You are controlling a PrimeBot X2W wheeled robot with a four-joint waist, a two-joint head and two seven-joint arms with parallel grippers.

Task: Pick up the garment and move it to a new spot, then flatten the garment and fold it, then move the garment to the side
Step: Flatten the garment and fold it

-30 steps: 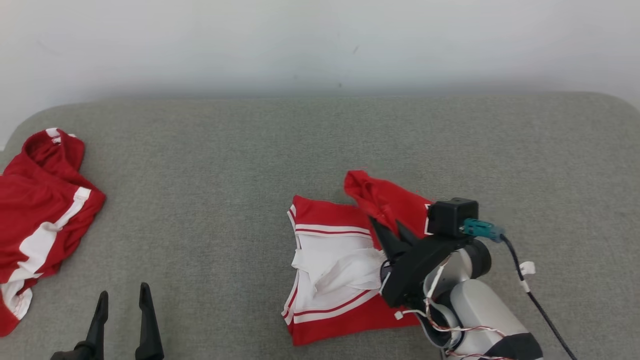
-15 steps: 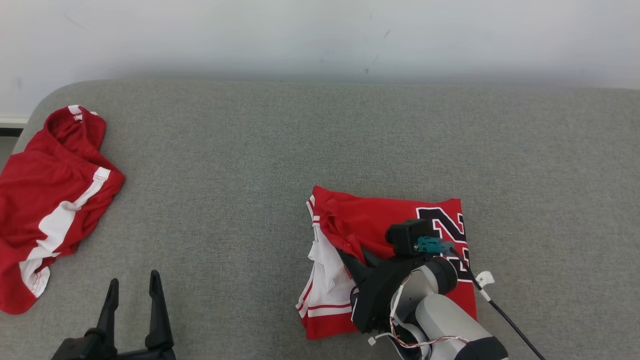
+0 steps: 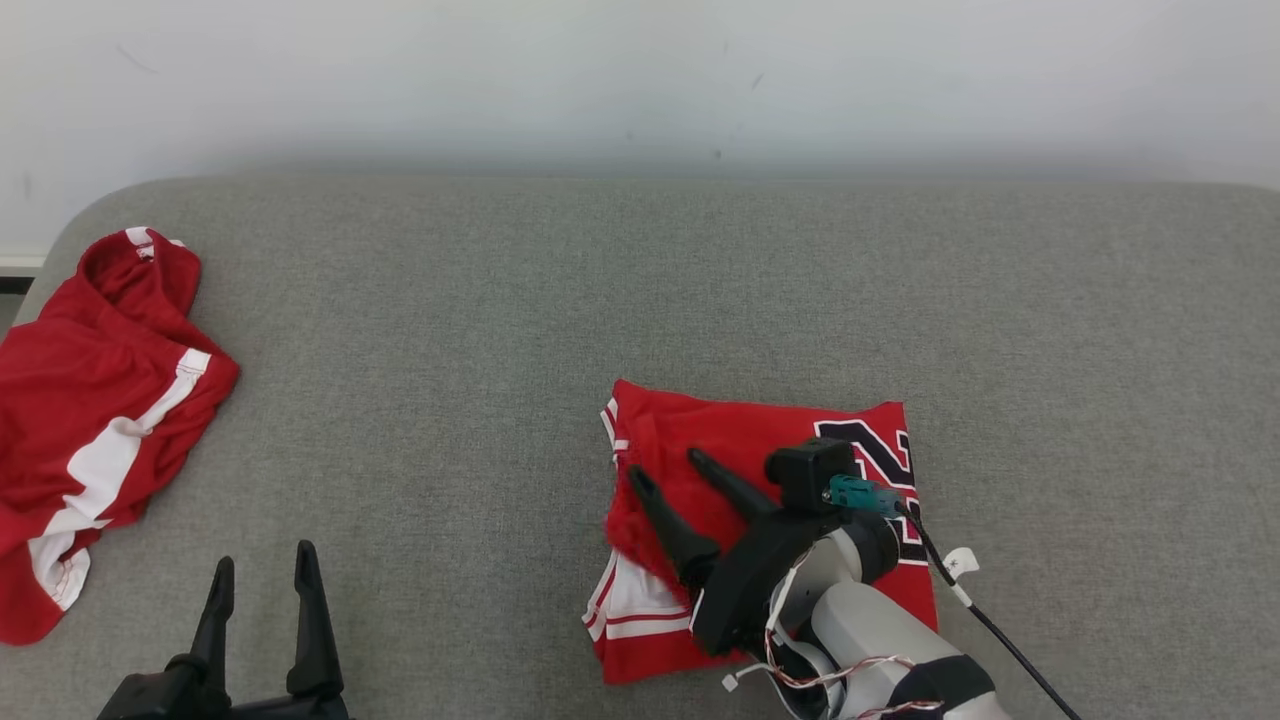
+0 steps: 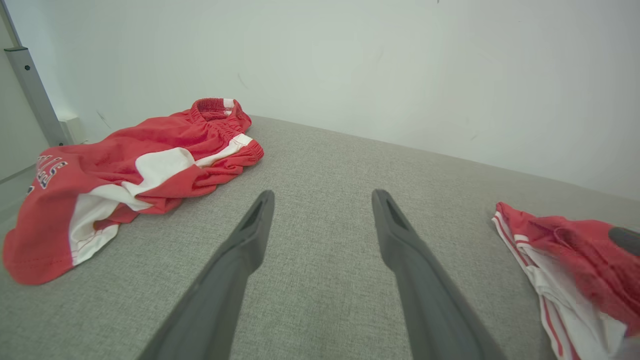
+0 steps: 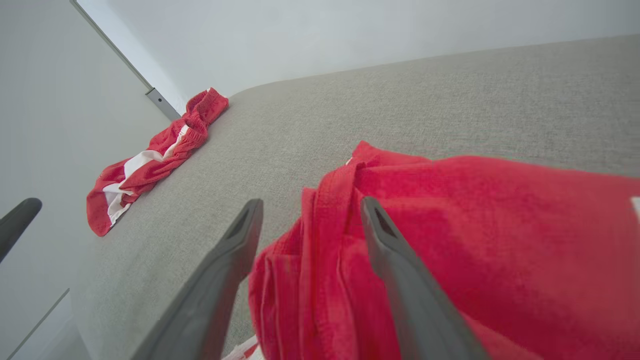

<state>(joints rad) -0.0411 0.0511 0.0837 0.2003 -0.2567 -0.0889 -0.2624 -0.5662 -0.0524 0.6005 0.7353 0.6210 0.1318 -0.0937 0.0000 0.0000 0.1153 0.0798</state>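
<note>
Your right fingers (image 3: 668,525) stood spread wide, gripping nothing, over the left edge of the folded red garment (image 3: 745,430), which lay right of centre on the grey surface (image 3: 450,330). Your left fingers (image 3: 302,620) were wide and empty at lower left, near a second red garment (image 3: 90,400).

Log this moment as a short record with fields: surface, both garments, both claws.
surface: grey fabric pad, white wall behind
worked garment: red jersey, folded over, black number showing, right of centre
other garment: red and white shorts, crumpled at the pad's far left edge
left claw: open, above bare pad, holding nothing
right claw: open, fingers spread over the jersey's left part, not gripping it
</note>
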